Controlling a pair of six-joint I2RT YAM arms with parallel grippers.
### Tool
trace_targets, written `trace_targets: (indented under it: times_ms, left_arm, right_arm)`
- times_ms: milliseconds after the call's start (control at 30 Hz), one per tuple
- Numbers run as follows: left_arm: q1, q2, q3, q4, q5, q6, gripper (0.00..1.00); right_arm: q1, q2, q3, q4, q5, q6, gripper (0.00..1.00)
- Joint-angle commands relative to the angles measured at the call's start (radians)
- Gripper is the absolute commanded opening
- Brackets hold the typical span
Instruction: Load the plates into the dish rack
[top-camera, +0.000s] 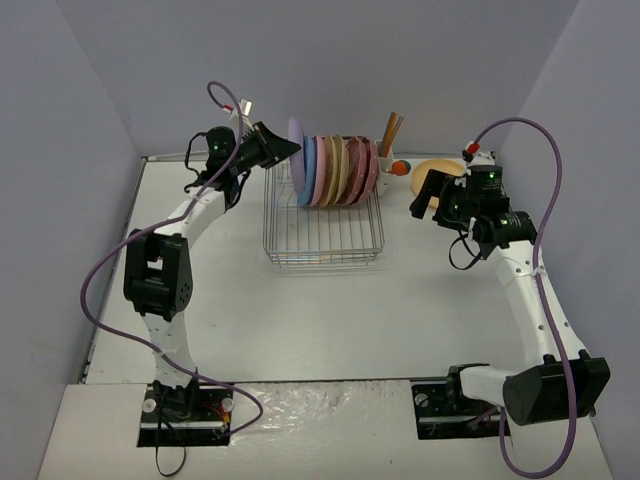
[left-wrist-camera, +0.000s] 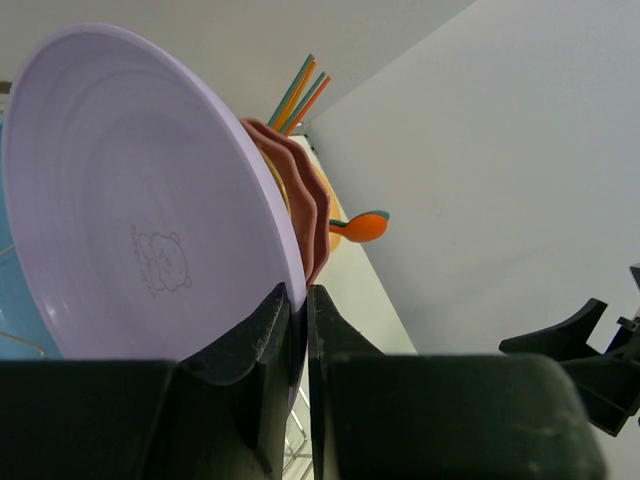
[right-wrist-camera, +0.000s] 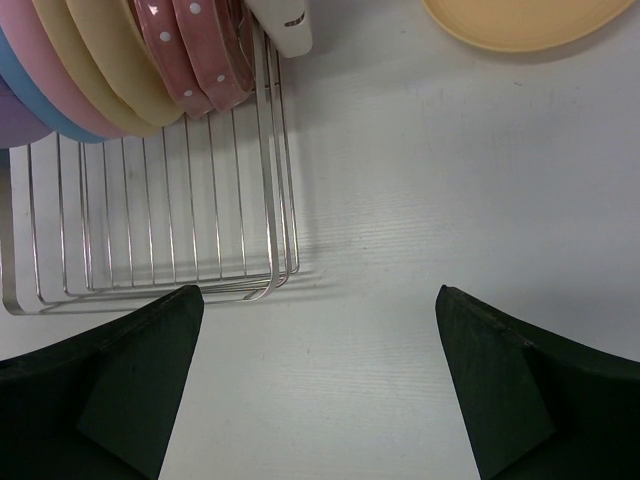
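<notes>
White surface (top-camera: 300, 320) is enclosed by pale grey walls (top-camera: 400, 60), and the dish rack (top-camera: 322, 240) is seen standing towards its far side. A row of plates is stood on edge in the rack's far half: a blue plate (top-camera: 308, 170), a pink plate (top-camera: 321, 172), two beige plates (top-camera: 340, 168) and two dotted dark-pink plates (right-wrist-camera: 200, 50).

At the left end of that row, just beside the blue one, the lavender plate (left-wrist-camera: 130, 200) is held upright, its rim clenched between the fingers of the left pincer (left-wrist-camera: 305, 300) (whether its lower edge is seated in the wires cannot be told).

The right pincer (right-wrist-camera: 320, 292) is spread wide with nothing grasped, poised over bare surface to the right of the rack. Beyond it, the orange-yellow plate (top-camera: 437, 172) is laid flat on the surface, apart from the rack. A white utensil cup (right-wrist-camera: 285, 25) is fixed at the rack's far right corner, and an orange spoon (left-wrist-camera: 362, 226) is seen by it.
</notes>
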Motion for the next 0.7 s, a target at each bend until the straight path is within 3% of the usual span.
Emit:
trace_targets:
  times_ms: [0, 167, 433, 667]
  left_arm:
    - [-0.009, -0.035, 0.053, 0.015, -0.001, 0.061, 0.00]
    - [-0.012, 0.005, 0.046, 0.014, -0.002, 0.070, 0.00]
    - [-0.017, 0.013, 0.050, -0.077, -0.078, 0.215, 0.00]
    - [-0.019, 0.029, 0.066, -0.096, -0.090, 0.243, 0.29]
  right_arm:
    - [-0.010, -0.017, -0.002, 0.058, -0.010, -0.009, 0.99]
    - [-0.012, -0.017, -0.010, 0.060, -0.010, -0.007, 0.99]
    - [-0.015, -0.016, -0.026, 0.066, -0.001, -0.012, 0.99]
    - [-0.016, -0.004, -0.028, 0.078, -0.001, -0.006, 0.99]
